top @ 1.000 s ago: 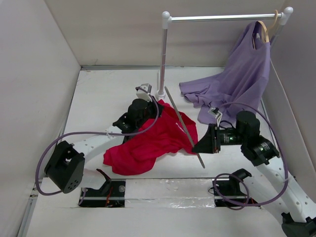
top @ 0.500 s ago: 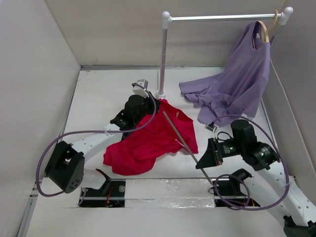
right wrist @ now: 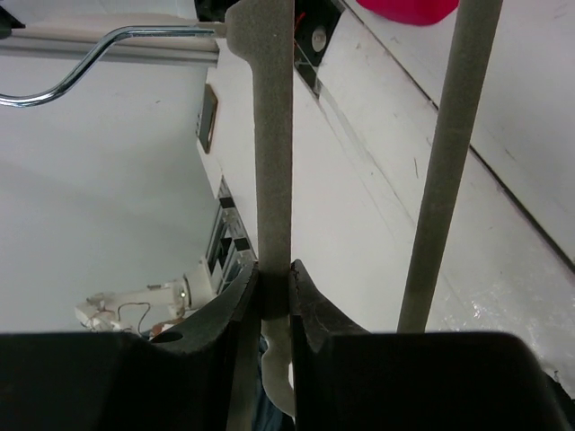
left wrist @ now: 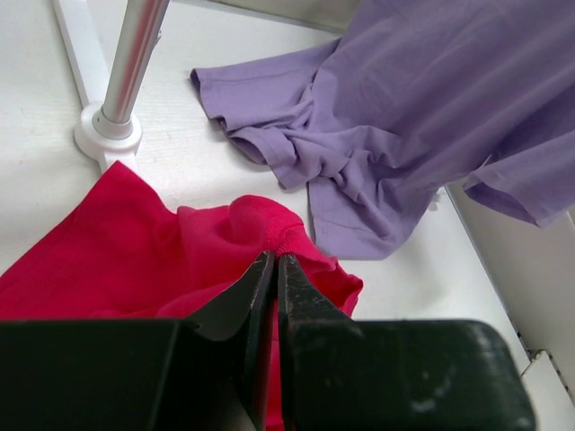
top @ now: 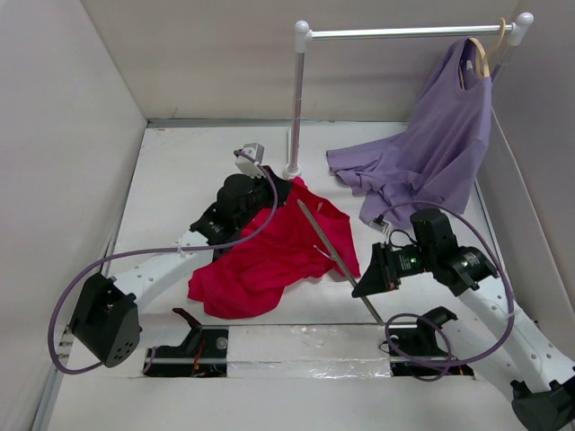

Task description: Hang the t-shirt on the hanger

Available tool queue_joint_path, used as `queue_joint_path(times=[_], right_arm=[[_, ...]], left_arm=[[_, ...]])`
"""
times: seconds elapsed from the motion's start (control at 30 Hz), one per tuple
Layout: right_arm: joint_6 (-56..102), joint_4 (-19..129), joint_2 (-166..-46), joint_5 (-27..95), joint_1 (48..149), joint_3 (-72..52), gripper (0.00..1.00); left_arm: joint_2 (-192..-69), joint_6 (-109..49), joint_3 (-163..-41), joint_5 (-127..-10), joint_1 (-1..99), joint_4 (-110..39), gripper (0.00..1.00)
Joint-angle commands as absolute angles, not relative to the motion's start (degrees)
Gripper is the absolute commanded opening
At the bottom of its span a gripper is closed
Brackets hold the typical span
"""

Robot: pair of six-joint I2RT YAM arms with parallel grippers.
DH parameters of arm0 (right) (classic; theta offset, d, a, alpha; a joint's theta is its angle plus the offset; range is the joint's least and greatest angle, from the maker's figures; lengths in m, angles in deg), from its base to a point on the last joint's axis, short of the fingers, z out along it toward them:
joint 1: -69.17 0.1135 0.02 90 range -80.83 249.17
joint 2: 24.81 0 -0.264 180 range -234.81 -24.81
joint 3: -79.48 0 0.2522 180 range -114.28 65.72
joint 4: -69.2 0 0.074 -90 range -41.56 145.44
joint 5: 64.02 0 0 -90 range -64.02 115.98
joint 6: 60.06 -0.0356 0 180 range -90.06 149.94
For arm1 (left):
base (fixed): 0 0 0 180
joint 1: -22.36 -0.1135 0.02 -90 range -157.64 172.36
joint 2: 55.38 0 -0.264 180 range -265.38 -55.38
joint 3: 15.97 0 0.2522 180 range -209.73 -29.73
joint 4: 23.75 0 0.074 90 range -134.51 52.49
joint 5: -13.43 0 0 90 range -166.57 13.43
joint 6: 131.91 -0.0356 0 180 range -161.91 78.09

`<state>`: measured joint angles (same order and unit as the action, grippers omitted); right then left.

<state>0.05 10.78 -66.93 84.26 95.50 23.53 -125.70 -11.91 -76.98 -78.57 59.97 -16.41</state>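
left fingers (left wrist: 225, 314) — pinch t-shirt (left wrist: 108, 251) | right fingers (right wrist: 229, 310) — clamp hanger (right wrist: 274, 135)

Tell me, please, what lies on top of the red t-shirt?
The grey hanger crosses over the t-shirt on its right side, held by the right tool. The left tool pinches its far edge; the left arm hides part of that edge.

Table (top: 180, 171): white, matte, with a glossy strip (top: 305, 346) along the near edge.
Walls: three plain off-white panels, left (top: 63, 135), back (top: 207, 63) and right (top: 539, 135).
Rail: white post (top: 296, 99) on a round base (top: 292, 171), standing on the table near the back wall; metal bar (top: 404, 32) runs right from its top.
Purple shirt (top: 440, 144): hangs on a wooden hanger (top: 485, 49) at the bar's right end, hem pooled on the table.
Light: even, shadows soft.
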Motion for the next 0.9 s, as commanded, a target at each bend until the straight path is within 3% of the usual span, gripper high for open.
queue_joint_path(times=[0.0,0.67,0.87], right_arm=[[2.7,11.7,-67.0,84.9,94.6,19.7,0.0],[3.2,16.3,-70.2,87.5,93.5,24.4,0.0],[-2.6,26.8,-70.6,87.8,93.5,27.6,0.0]], left_arm=[[-124.3,-12.6,-77.0,-79.1,60.7,-16.5,0.0],[-120.3,-11.1,-74.6,-75.1,61.7,-14.0,0.0],[-117.7,-10.3,-73.3,-68.9,61.7,-12.5,0.0]])
